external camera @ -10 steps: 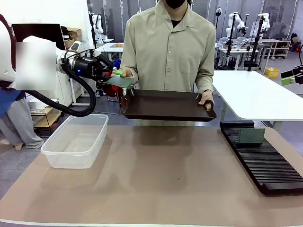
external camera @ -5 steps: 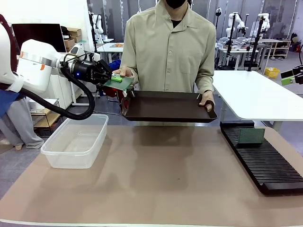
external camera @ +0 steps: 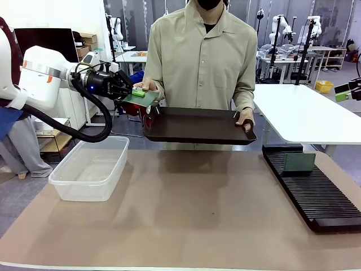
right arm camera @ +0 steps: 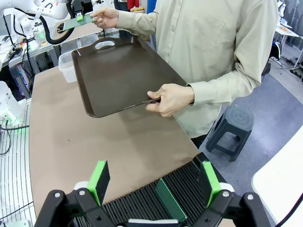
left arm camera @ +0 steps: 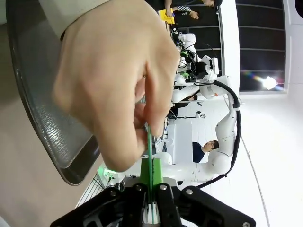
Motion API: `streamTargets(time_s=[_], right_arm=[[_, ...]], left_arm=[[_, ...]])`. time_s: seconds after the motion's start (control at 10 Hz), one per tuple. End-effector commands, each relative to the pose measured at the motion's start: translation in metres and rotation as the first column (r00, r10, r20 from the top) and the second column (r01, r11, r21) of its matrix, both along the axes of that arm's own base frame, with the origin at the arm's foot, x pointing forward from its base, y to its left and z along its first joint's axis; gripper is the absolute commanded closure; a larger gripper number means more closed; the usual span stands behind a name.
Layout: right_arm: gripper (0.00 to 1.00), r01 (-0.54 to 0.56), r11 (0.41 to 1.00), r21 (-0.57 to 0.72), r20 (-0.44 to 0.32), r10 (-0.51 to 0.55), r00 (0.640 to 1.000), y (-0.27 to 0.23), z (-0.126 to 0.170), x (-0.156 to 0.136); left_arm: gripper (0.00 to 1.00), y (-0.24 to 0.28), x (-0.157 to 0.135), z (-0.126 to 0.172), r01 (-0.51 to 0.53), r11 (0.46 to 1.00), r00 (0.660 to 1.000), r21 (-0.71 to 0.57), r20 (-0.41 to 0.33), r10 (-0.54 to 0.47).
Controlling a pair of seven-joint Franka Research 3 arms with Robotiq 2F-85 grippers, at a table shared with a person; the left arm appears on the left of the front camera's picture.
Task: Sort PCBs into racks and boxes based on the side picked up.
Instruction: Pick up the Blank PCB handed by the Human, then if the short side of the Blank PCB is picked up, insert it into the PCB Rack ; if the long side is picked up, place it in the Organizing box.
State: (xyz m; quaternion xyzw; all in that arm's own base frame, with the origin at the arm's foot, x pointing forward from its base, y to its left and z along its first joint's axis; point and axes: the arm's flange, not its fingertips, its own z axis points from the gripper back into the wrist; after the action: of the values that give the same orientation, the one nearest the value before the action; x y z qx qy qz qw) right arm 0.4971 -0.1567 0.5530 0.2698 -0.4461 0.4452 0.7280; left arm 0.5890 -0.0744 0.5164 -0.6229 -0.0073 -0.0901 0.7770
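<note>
My left gripper [external camera: 133, 92] is shut on the near edge of a green PCB [external camera: 145, 97], held in the air above the left end of the tray. The person's hand [external camera: 148, 86] pinches the same PCB at its far edge. In the left wrist view the PCB [left arm camera: 150, 156] is edge-on between my shut fingers, with the hand [left arm camera: 113, 80] gripping its far part. A second PCB [external camera: 299, 162] stands upright in the black rack [external camera: 316, 195] at the right. The clear box [external camera: 90, 169] sits empty at the left. My right gripper [right arm camera: 155, 182] hangs open above the rack [right arm camera: 189, 182] and its PCB [right arm camera: 166, 199].
The person stands at the far side and holds a dark brown tray [external camera: 197, 127] by its right handle with the other hand [external camera: 246, 119]. A white table [external camera: 304, 116] stands at the back right. Brown table surface lies bare between box and rack.
The left arm has barely moved, with the PCB still held between gripper and hand. The tray has edged slightly left. The right gripper has stayed put.
</note>
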Motion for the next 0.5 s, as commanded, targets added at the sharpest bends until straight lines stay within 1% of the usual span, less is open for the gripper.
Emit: streamTargets(time_s=[0.0, 0.4], right_arm=[[0.00, 0.006, 1.000, -0.002, 0.001, -0.006, 1.000, 0.0007, -0.0006, 0.0005], [0.00, 0.006, 1.000, -0.002, 0.001, -0.006, 1.000, 0.0007, -0.0006, 0.0005]], left_arm=[[1.00, -0.0012, 0.0005, -0.0034, 0.012, 1.000, 1.000, -0.003, 0.018, -0.012], [1.00, -0.0012, 0.0005, -0.0034, 0.012, 1.000, 1.000, -0.003, 0.018, -0.012]])
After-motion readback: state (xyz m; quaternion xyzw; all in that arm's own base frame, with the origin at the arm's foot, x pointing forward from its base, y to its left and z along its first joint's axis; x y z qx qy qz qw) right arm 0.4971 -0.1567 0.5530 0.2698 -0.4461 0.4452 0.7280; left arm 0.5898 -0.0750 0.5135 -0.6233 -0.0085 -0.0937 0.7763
